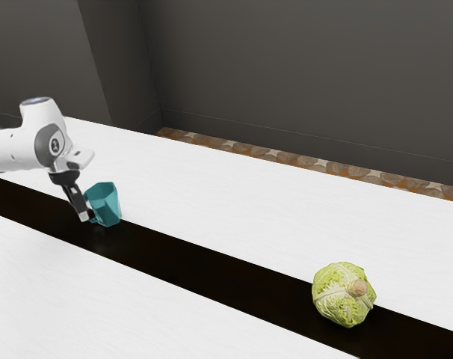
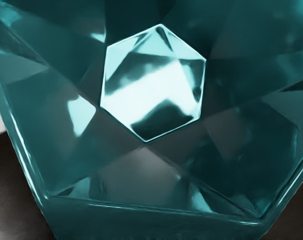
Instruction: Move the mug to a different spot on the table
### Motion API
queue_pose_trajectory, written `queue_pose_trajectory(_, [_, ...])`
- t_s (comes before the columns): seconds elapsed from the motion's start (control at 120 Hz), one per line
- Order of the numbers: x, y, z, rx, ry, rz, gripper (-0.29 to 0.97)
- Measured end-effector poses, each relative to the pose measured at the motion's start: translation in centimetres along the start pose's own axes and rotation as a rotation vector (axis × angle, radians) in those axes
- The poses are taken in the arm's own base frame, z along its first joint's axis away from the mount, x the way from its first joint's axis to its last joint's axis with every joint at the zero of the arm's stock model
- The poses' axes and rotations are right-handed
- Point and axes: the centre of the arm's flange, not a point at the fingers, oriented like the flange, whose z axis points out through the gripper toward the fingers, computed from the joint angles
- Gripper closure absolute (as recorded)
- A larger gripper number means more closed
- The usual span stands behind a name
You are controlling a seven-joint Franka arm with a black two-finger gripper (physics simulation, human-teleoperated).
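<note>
Grasp step: gripper [image 1: 84, 213] at handle of teal faceted mug [image 1: 105, 200], well apart from cabbage [image 1: 344, 293]. Can't tell whether it's clamped. Next, probably: secure hold, lift, carry toward cabbage.

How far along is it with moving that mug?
Done: the arm is down at the teal mug, its camera looking straight into the cup. In hand: taking hold; whether it grips yet I cannot tell. Left: the move itself. The mug appears to sit on the dark strip of the table, far from the cabbage.
</note>
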Motion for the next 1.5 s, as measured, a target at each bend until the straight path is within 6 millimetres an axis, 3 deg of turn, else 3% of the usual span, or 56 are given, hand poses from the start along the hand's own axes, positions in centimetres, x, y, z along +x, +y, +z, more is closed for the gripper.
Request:
queue_pose_trajectory(0.3, [0.1, -0.6, 1.2, 0.023, 0.037, 0.043, 0.23])
queue_pose_trajectory(0.525, [0.3, -0.7, 1.1, 0.045, 0.059, 0.07, 0.5])
queue_pose_trajectory(0.875, [1.0, 0.2, 1.5, 0.088, 0.128, 0.08, 0.63])
queue_pose_trajectory(1.05, [2.5, 0.6, -0.2, 0.141, 0.209, 0.07, 0.68])
queue_pose_trajectory(1.258, [2.4, 5.0, -3.0, 0.17, 0.282, 0.068, 0.69])
queue_pose_trajectory(1.5, [4.0, 10.7, -1.9, 0.124, 0.312, 0.1, 0.7])
